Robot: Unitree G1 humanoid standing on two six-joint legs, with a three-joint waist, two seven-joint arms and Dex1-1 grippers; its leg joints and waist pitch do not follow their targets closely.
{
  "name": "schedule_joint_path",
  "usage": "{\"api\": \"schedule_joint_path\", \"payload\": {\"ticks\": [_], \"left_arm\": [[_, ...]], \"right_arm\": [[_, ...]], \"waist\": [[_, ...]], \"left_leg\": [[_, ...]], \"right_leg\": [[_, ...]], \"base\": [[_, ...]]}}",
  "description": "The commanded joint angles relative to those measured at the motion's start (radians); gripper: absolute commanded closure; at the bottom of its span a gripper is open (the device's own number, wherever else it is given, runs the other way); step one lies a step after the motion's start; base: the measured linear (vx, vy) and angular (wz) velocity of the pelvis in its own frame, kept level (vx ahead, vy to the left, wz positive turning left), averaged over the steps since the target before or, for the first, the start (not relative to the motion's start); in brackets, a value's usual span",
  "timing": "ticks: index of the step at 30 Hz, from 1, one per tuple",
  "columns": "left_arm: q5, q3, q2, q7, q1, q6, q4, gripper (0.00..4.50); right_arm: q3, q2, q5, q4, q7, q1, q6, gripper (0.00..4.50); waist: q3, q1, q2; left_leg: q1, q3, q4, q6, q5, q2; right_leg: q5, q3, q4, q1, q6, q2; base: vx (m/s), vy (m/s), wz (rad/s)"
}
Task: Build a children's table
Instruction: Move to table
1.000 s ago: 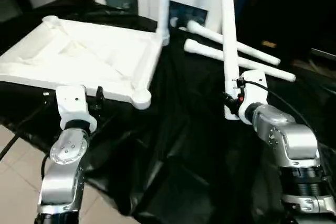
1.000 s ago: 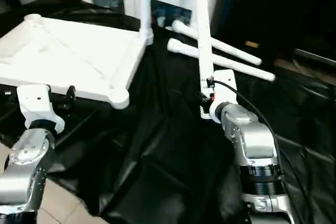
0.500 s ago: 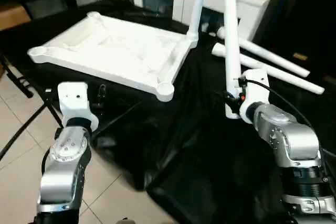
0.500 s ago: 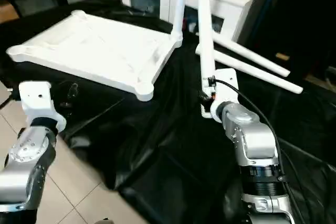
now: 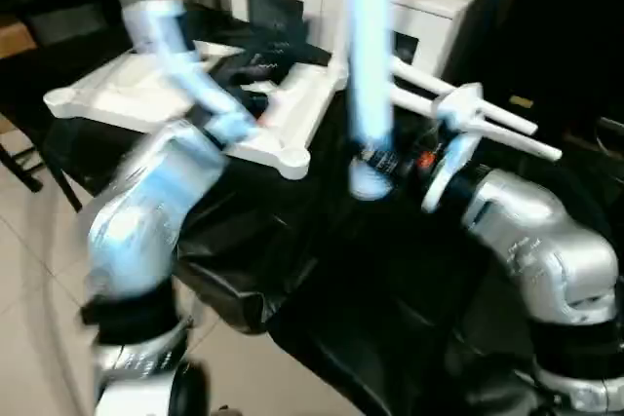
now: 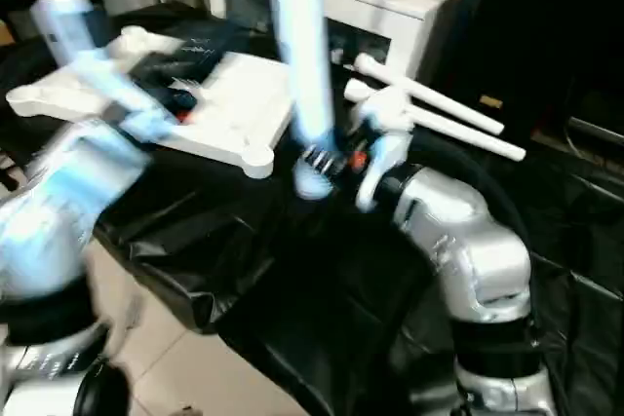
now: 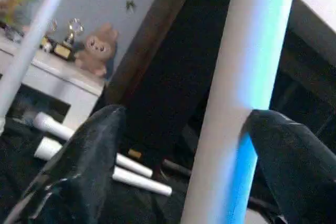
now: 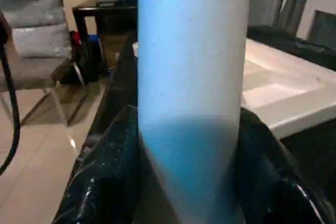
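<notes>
Gripping one white leg (image 5: 370,56) upright in our right gripper (image 5: 375,165) just beside the near corner socket of the upturned tabletop (image 5: 292,114) on the black cloth (image 5: 322,270), we hold our left gripper (image 7: 178,166) spread apart above that tabletop, clamping nothing.

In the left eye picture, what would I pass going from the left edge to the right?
Left arm → tabletop → upright leg held by the right gripper → two loose legs lying on the black cloth → right arm.
</notes>
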Motion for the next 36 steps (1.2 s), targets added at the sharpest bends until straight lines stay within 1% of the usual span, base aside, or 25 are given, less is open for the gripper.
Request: {"api": "schedule_joint_path", "payload": {"ticks": [1, 2, 3, 4, 5, 6, 7, 9, 10, 13, 14, 16, 17, 18, 19, 21, 22, 23, 24, 25, 27, 28, 30, 33, 36], "left_arm": [[-0.045, 0.009, 0.005, 0.001, -0.026, 0.033, 0.037, 0.04], [-0.091, 0.015, 0.010, -0.013, -0.036, 0.049, 0.046, 0.04], [-0.119, 0.016, 0.014, -0.025, -0.041, 0.060, 0.049, 0.04], [-0.135, 0.011, 0.022, -0.043, -0.043, 0.070, 0.050, 0.04], [-0.143, 0.004, 0.030, -0.061, -0.046, 0.081, 0.051, 0.04], [-0.144, 0.004, 0.032, -0.063, -0.050, 0.092, 0.056, 0.04], [-0.146, -0.003, 0.037, -0.078, -0.049, 0.102, 0.057, 0.04], [-0.126, -0.025, 0.052, -0.117, -0.045, 0.111, 0.060, 0.04], [-0.091, -0.039, 0.058, -0.129, -0.049, 0.101, 0.077, 0.04], [-0.062, -0.049, 0.065, -0.125, -0.058, 0.082, 0.103, 0.04], [-0.052, -0.039, 0.067, -0.100, -0.074, 0.057, 0.133, 0.04], [-0.053, -0.005, 0.061, -0.055, -0.102, 0.029, 0.180, 0.04], [-0.050, 0.002, 0.064, -0.044, -0.109, 0.025, 0.192, 0.04], [-0.048, 0.010, 0.066, -0.038, -0.115, 0.020, 0.201, 0.32], [-0.048, 0.017, 0.069, -0.040, -0.119, 0.017, 0.209, 0.32], [-0.052, 0.026, 0.073, -0.043, -0.124, 0.018, 0.218, 0.43], [-0.056, 0.032, 0.078, -0.051, -0.126, 0.023, 0.226, 0.43], [-0.056, 0.034, 0.083, -0.060, -0.125, 0.025, 0.229, 0.64], [-0.058, 0.035, 0.087, -0.066, -0.125, 0.030, 0.230, 0.73], [-0.058, 0.035, 0.087, -0.066, -0.125, 0.030, 0.230, 0.73], [-0.064, 0.033, 0.094, -0.065, -0.123, 0.027, 0.228, 0.86], [-0.064, 0.031, 0.096, -0.062, -0.121, 0.021, 0.228, 0.97], [-0.058, 0.034, 0.095, -0.049, -0.119, 0.015, 0.227, 1.17], [-0.062, 0.050, 0.091, -0.034, -0.117, 0.011, 0.229, 1.29], [-0.069, 0.066, 0.088, -0.021, -0.122, 0.007, 0.235, 1.62]], "right_arm": [[0.029, -0.012, -0.006, -0.021, 0.032, -0.013, -0.020, 2.55], [0.035, -0.020, -0.011, -0.019, 0.031, -0.015, -0.021, 2.55], [0.039, -0.024, -0.015, -0.017, 0.030, -0.016, -0.022, 2.55], [0.045, -0.030, -0.022, -0.015, 0.033, -0.017, -0.028, 2.55], [0.052, -0.037, -0.031, -0.013, 0.039, -0.017, -0.036, 2.55], [0.055, -0.040, -0.032, -0.012, 0.043, -0.017, -0.037, 2.55], [0.056, -0.041, -0.032, -0.011, 0.040, -0.018, -0.032, 2.55], [0.057, -0.041, -0.044, 0.002, 0.025, -0.027, -0.025, 2.55], [0.061, -0.045, -0.048, 0.007, 0.027, -0.032, -0.027, 2.55], [0.069, -0.052, -0.046, 0.006, 0.036, -0.035, -0.031, 2.55], [0.072, -0.055, -0.044, 0.004, 0.037, -0.039, -0.032, 2.55], [0.073, -0.057, -0.046, 0.005, 0.039, -0.043, -0.033, 2.55], [0.074, -0.057, -0.048, 0.006, 0.040, -0.045, -0.034, 2.55], [0.074, -0.057, -0.049, 0.008, 0.041, -0.047, -0.035, 2.55], [0.075, -0.057, -0.050, 0.009, 0.041, -0.049, -0.035, 2.55], [0.077, -0.057, -0.051, 0.010, 0.041, -0.051, -0.034, 2.55], [0.079, -0.055, -0.049, 0.009, 0.042, -0.052, -0.031, 2.55], [0.080, -0.055, -0.046, 0.009, 0.043, -0.053, -0.028, 2.55], [0.081, -0.053, -0.041, 0.008, 0.045, -0.053, -0.024, 2.55], [0.081, -0.053, -0.041, 0.008, 0.045, -0.053, -0.024, 2.55], [0.086, -0.050, -0.031, 0.005, 0.049, -0.053, -0.017, 2.55], [0.089, -0.048, -0.031, 0.006, 0.049, -0.054, -0.016, 2.55], [0.091, -0.044, -0.031, 0.010, 0.048, -0.056, -0.016, 2.55], [0.091, -0.038, -0.031, 0.015, 0.046, -0.060, -0.015, 2.55], [0.092, -0.037, -0.031, 0.019, 0.044, -0.064, -0.016, 2.55]], "waist": [[-0.070, 0.002, 0.000], [-0.070, 0.002, 0.001], [-0.070, 0.002, 0.001], [-0.073, 0.002, 0.002], [-0.074, 0.001, 0.003], [-0.075, 0.001, 0.005], [-0.075, 0.000, 0.005], [-0.075, 0.000, 0.003], [-0.074, 0.000, 0.001], [-0.074, 0.002, 0.003], [-0.075, 0.002, 0.004], [-0.073, 0.001, 0.001], [-0.073, 0.001, 0.002], [-0.073, 0.001, 0.002], [-0.073, 0.000, 0.000], [-0.073, 0.000, 0.001], [-0.073, -0.002, -0.006], [-0.073, -0.002, -0.001], [-0.073, -0.002, -0.001], [-0.073, -0.003, -0.006], [-0.073, -0.004, -0.007], [-0.072, -0.004, -0.009], [-0.072, -0.004, -0.009], [-0.072, -0.005, -0.009], [-0.071, -0.005, -0.009]], "left_leg": [[-0.003, 0.026, -0.067, -0.053, -0.077, -0.025], [-0.002, 0.027, -0.067, -0.058, -0.090, -0.028], [-0.001, 0.027, -0.068, -0.057, -0.095, -0.026], [-0.001, 0.026, -0.069, -0.058, -0.090, -0.024], [-0.002, 0.026, -0.070, -0.055, -0.074, -0.020], [-0.002, 0.026, -0.069, -0.054, -0.066, -0.020], [-0.005, 0.026, -0.070, -0.050, -0.052, -0.019], [-0.005, 0.028, -0.070, -0.046, -0.044, -0.020], [-0.005, 0.029, -0.071, -0.044, -0.042, -0.019], [-0.005, 0.028, -0.073, -0.043, -0.040, -0.018], [-0.005, 0.029, -0.072, -0.045, -0.040, -0.019], [-0.005, 0.028, -0.073, -0.048, -0.049, -0.020], [-0.004, 0.028, -0.073, -0.051, -0.058, -0.020], [-0.004, 0.028, -0.074, -0.053, -0.059, -0.020], [-0.004, 0.028, -0.074, -0.053, -0.058, -0.019], [-0.005, 0.028, -0.073, -0.054, -0.052, -0.019], [-0.006, 0.030, -0.073, -0.051, -0.044, -0.019], [-0.005, 0.029, -0.073, -0.051, -0.042, -0.019], [-0.005, 0.029, -0.074, -0.051, -0.042, -0.019], [-0.005, 0.029, -0.074, -0.049, -0.043, -0.019], [-0.005, 0.029, -0.074, -0.048, -0.040, -0.018], [-0.005, 0.030, -0.074, -0.047, -0.041, -0.018], [-0.006, 0.030, -0.075, -0.045, -0.037, -0.017], [-0.006, 0.030, -0.075, -0.046, -0.039, -0.017], [-0.007, 0.030, -0.075, -0.048, -0.040, -0.017]], "right_leg": [[0.006, 0.008, -0.094, 0.048, -0.132, -0.037], [-0.001, 0.007, -0.094, 0.048, -0.138, -0.036], [-0.004, 0.007, -0.095, 0.047, -0.141, -0.037], [0.011, 0.006, -0.092, 0.049, -0.149, -0.038], [0.047, 0.004, -0.090, 0.049, -0.156, -0.037], [0.067, 0.003, -0.088, 0.049, -0.160, -0.037], [0.102, 0.002, -0.086, 0.051, -0.165, -0.037], [0.121, 0.002, -0.086, 0.053, -0.165, -0.038], [0.124, 0.002, -0.087, 0.053, -0.165, -0.039], [0.130, 0.002, -0.088, 0.058, -0.159, -0.040], [0.132, 0.003, -0.089, 0.057, -0.157, -0.040], [0.124, 0.003, -0.091, 0.059, -0.156, -0.040], [0.109, 0.003, -0.092, 0.058, -0.156, -0.041], [0.106, 0.003, -0.092, 0.059, -0.157, -0.042], [0.104, 0.004, -0.092, 0.058, -0.158, -0.042], [0.113, 0.004, -0.091, 0.059, -0.161, -0.043], [0.124, 0.004, -0.091, 0.059, -0.161, -0.041], [0.125, 0.003, -0.090, 0.058, -0.163, -0.042], [0.125, 0.003, -0.090, 0.058, -0.163, -0.042], [0.121, 0.003, -0.090, 0.059, -0.163, -0.042], [0.120, 0.003, -0.090, 0.059, -0.164, -0.043], [0.118, 0.003, -0.090, 0.059, -0.164, -0.043], [0.120, 0.003, -0.090, 0.058, -0.163, -0.044], [0.121, 0.003, -0.090, 0.057, -0.166, -0.044], [0.118, 0.003, -0.091, 0.058, -0.163, -0.045]], "base": [[0.000, 0.000, 0.00], [0.000, 0.000, 0.00], [0.000, 0.000, 0.00], [0.000, 0.000, 0.00], [0.000, 0.000, 0.00], [0.000, 0.000, 0.00], [0.000, 0.000, 0.00], [0.000, 0.000, 0.00], [0.000, 0.000, 0.00], [0.000, 0.000, 0.00], [0.000, 0.000, 0.00], [0.000, 0.000, 0.00], [0.000, 0.000, 0.00], [0.000, 0.000, 0.00], [0.000, 0.000, 0.00], [0.000, 0.000, 0.00], [0.000, 0.000, 0.00], [0.000, 0.000, 0.00], [0.000, 0.000, 0.00], [0.000, 0.000, 0.00], [0.000, 0.000, 0.00], [0.000, 0.000, 0.00], [0.000, 0.000, 0.00], [0.000, 0.000, 0.00], [0.000, 0.000, 0.00]]}}
